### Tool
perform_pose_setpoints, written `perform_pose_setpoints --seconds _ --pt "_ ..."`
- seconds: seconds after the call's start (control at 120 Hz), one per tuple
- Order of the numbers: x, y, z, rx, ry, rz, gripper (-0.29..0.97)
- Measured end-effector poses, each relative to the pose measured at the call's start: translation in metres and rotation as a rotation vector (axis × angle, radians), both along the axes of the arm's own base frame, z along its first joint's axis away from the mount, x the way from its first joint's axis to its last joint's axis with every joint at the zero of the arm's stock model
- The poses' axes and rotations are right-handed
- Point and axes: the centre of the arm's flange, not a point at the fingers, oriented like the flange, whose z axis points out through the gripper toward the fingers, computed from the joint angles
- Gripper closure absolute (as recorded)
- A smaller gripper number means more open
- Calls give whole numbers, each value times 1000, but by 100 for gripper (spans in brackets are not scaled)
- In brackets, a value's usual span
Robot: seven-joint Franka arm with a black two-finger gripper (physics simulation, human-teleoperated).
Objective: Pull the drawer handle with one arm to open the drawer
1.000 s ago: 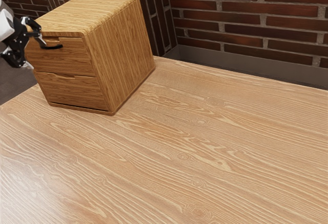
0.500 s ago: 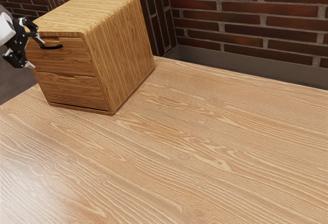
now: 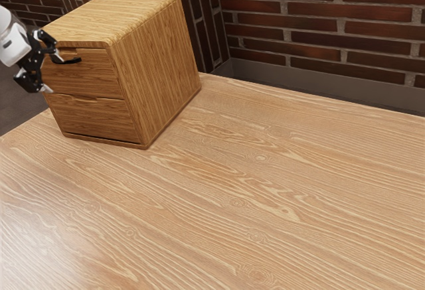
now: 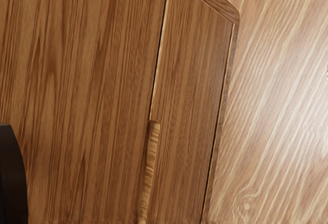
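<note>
The claw (image 3: 51, 73) hangs at the front of the wooden cabinet (image 3: 154, 58), level with the top drawer (image 3: 86, 77). Its two black fingers (image 3: 52, 43) stand well apart, one above the other, and they grip nothing. The upper finger's tip sits at the near end of the black drawer handle (image 3: 69, 60), right against it or just beside it; I cannot tell whether they touch. The lower finger points at the drawer front below the handle. From the claw, the handle runs on across the drawer's upper edge, away from the arm.

The top drawer's face appears level with the lower drawer (image 3: 93, 114) just under the claw, and no gap shows around it. The cabinet stands on the counter (image 3: 265, 190), which spreads wide beyond the cabinet on the side away from the claw, up to a brick wall (image 3: 319, 18).

In the wrist view the drawer fronts (image 4: 77, 80) lie close ahead of the hand, with the counter (image 4: 277, 106) past the cabinet's base.
</note>
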Motion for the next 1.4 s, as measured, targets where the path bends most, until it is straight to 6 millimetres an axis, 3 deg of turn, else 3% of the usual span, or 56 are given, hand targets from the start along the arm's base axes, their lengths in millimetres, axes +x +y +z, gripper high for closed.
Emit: perform_pose_setpoints --seconds 0.258,0.608,1.075,1.4 --pt "7 -3 14 14 -31 0 0" --pt "10 14 1 5 -29 24 0" --pt "13 19 -13 -4 -11 33 0" --pt "-3 21 -3 6 -3 55 4"
